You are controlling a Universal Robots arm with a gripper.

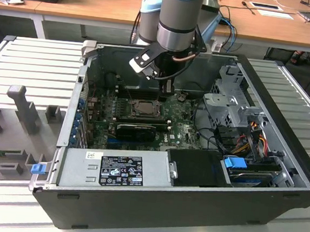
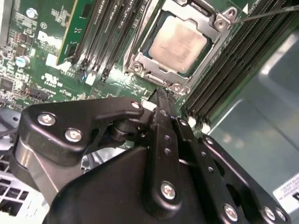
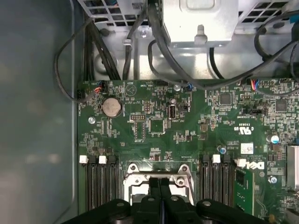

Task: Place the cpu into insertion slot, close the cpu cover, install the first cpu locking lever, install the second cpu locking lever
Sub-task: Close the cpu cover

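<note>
The cpu point(image 2: 180, 44), pale beige-silver, lies flat in the insertion slot point(image 1: 145, 108) on the green board. The cpu cover point(image 2: 150, 64), a silvery frame, lies down around it, with the chip showing through its window. A thin silvery lever rod point(image 2: 264, 13) runs off from one corner of the socket. My gripper point(image 2: 164, 95) hangs just above the socket's edge, shut, with nothing between its black fingers. In the first wrist view the gripper point(image 3: 159, 183) overlaps the socket's metal rim point(image 3: 135, 179). In the exterior view the gripper point(image 1: 167, 89) is just behind the socket.
Black memory slots point(image 2: 219, 70) flank the socket on both sides. A long black graphics card point(image 1: 136, 129) lies in front of it, then the power supply point(image 1: 112, 166). A drive cage point(image 1: 232, 106) and cables point(image 1: 250, 140) fill the exterior view's right. Case walls surround everything.
</note>
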